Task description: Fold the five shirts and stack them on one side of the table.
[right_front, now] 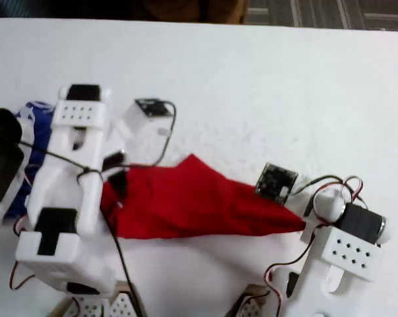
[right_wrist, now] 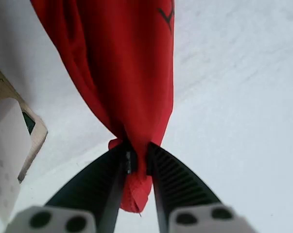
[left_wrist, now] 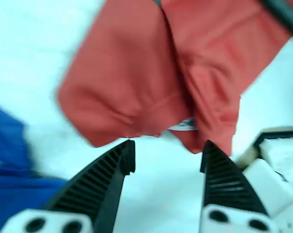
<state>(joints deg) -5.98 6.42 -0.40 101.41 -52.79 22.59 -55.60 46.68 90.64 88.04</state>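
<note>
Right claw [right_wrist: 138, 154] pinches one tip of the red shirt [right_front: 192, 201] lying on the table [right_front: 284, 79], left claw [left_wrist: 168, 148] is wide open w/ nothing in it, so we think a hard pull could slip it out.

A red cloth shirt [right_front: 192, 201] lies on the white table [right_front: 251, 86], broad under the left arm [right_front: 60, 191] and narrowing to a point at the right arm [right_front: 347, 251]. A crumpled blue cloth [right_front: 41, 129] lies beside the left arm, partly hidden by it.

The label [left_wrist: 184, 125] on the red shirt [left_wrist: 131, 82] is illegible.
</note>
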